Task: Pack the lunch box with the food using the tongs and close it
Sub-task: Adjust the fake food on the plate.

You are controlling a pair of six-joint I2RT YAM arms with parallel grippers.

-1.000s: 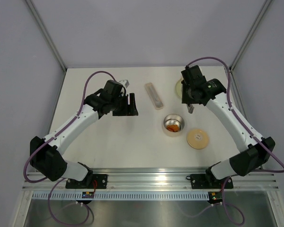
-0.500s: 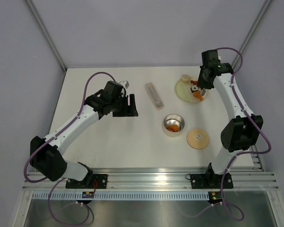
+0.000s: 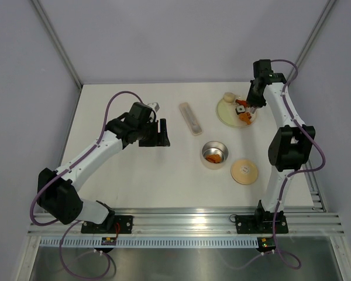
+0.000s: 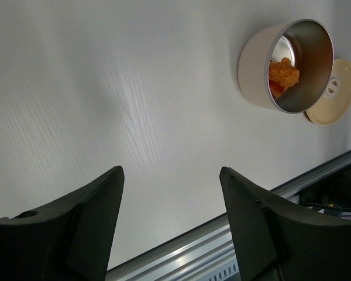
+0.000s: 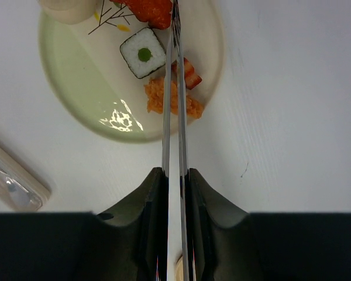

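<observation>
While the right gripper (image 5: pixel 174 178) is clamped on the tongs (image 5: pixel 172 88), their thin arms reach over the food (image 5: pixel 164 99) on the plate (image 5: pixel 70 76). The lunch box (image 4: pixel 254 67) stands at 7 o'clock from the plate, with an orange piece (image 4: pixel 284 71) inside and its lid (image 3: pixel 244 171) at 4 o'clock. The left gripper (image 4: pixel 169 175) hangs with its fingers apart over the bench (image 4: pixel 134 88).
</observation>
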